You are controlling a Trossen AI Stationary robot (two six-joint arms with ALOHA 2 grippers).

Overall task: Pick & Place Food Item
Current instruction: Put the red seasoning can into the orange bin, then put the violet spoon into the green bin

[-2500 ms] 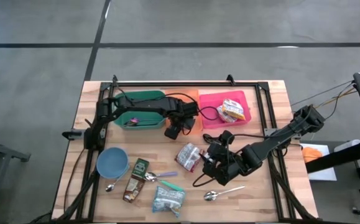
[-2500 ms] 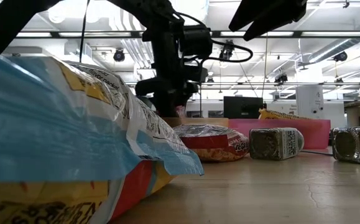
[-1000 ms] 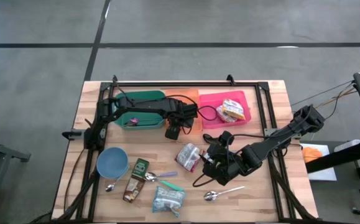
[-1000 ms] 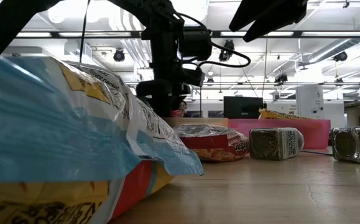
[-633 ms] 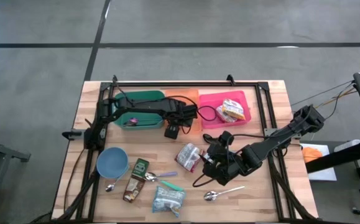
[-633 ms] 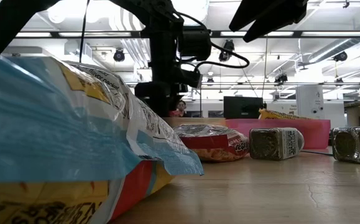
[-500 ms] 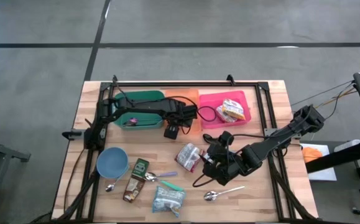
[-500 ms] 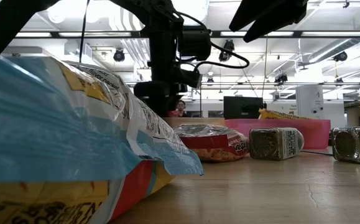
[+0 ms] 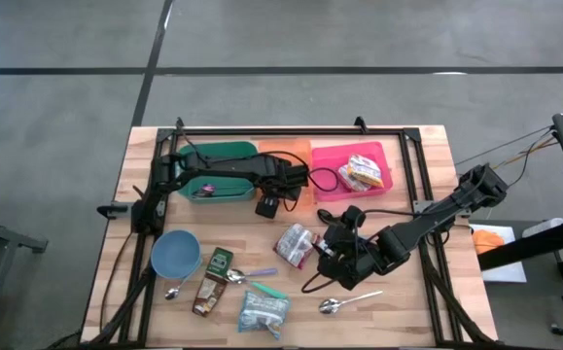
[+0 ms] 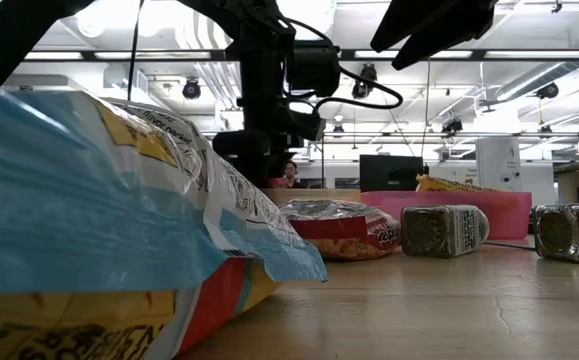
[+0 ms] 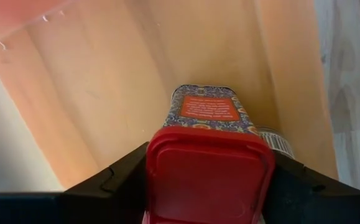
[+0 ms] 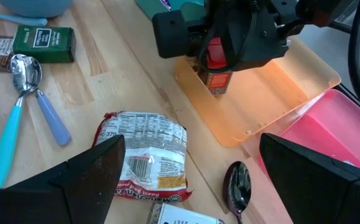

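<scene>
- Left gripper [image 12: 220,59] letting go of red-lidded spice jar [image 11: 207,146], in orange tray [image 12: 273,93]; jar hidden from above.
- Right gripper [image 9: 332,255] just right of table's centre, jaws wide apart.

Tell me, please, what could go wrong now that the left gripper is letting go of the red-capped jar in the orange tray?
The left gripper is opening around the jar's red cap, so the jar could slip or tip on release. It stands in the orange tray, close to its near corner, and might catch the rim. The right gripper waits open beside the snack bag, clear of this.
</scene>
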